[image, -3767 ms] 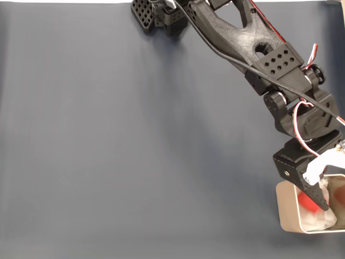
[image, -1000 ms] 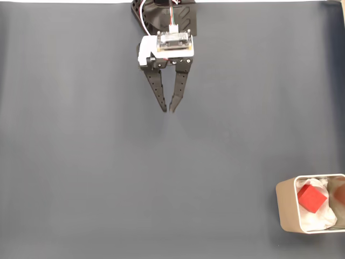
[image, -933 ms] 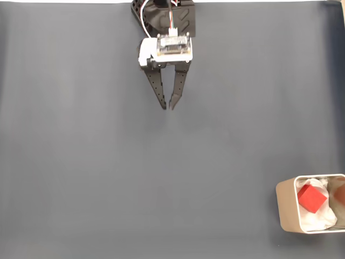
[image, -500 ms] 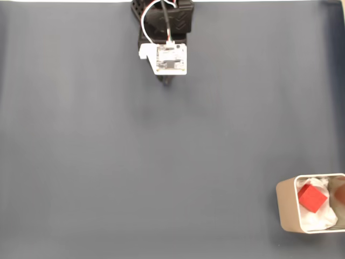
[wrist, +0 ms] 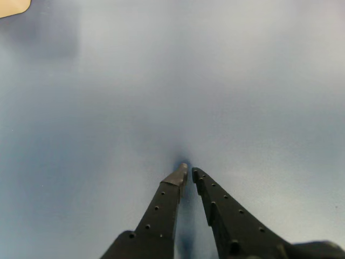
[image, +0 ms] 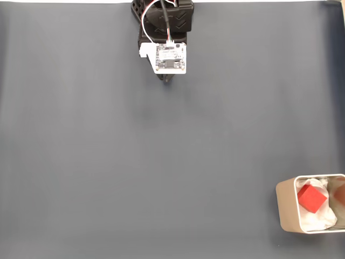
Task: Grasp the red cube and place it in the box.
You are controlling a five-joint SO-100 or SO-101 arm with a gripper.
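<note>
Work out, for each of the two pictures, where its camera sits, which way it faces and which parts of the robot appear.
Fixed view: high above, facing straight down on the grey table; the folded arm sits at the top edge, the box holding the red cube at bottom right.
Wrist view: on the arm, facing along the hand towards the table; both fingers rise from the bottom edge, nearly closed.
Shared: table, hand.
</note>
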